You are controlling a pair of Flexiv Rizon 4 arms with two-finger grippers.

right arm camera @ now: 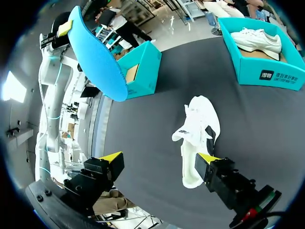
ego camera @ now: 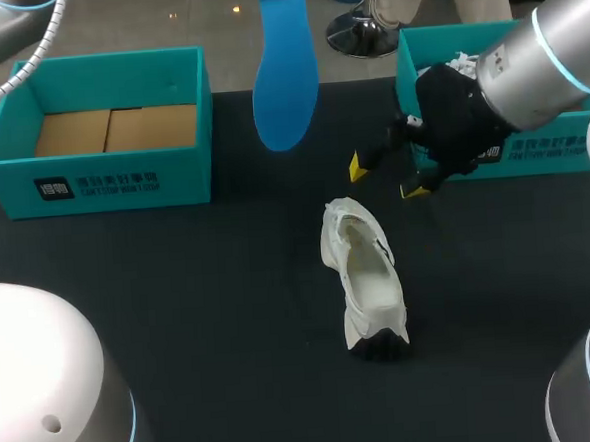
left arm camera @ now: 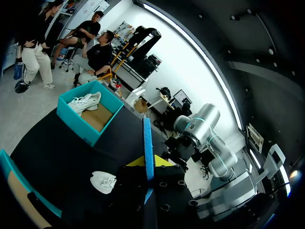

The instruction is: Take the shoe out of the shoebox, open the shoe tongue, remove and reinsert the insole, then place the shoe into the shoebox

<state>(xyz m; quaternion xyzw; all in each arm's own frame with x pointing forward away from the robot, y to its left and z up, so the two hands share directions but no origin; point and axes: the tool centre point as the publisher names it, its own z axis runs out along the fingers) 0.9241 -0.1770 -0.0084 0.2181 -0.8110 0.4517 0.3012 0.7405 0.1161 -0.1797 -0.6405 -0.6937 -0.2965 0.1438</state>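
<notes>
White shoe [ego camera: 364,277] lies on its sole on the black table [ego camera: 181,318], about mid-table, one end toward the far side and the dark-soled end nearest; it's open on top, but whether the tongue is folded back is hard to make out. Blue insole [ego camera: 284,81] is out of the shoe, hanging in the air over the far middle, betw. the two boxes. Left gripper [left arm camera: 148,164] is clamped on the insole's upper end: the left wrist view shows the insole edge-on betw. the yellow tips. In the head view that gripper is nearly all cut off at the far edge, w/ only a scrap of yellow showing. Right gripper [ego camera: 385,177] hovers above the table just far-right of the shoe, fingers spread wide, nothing in them; in its wrist view the shoe lies ahead of and betw. the tips, not touched. Left box [ego camera: 112,177], teal, sits far left, cardboard floor showing. Right box [ego camera: 541,146], far right, is largely hidden behind the right arm in the head view; the wrist views show a second shoe [right arm camera: 257,39] inside it.
</notes>
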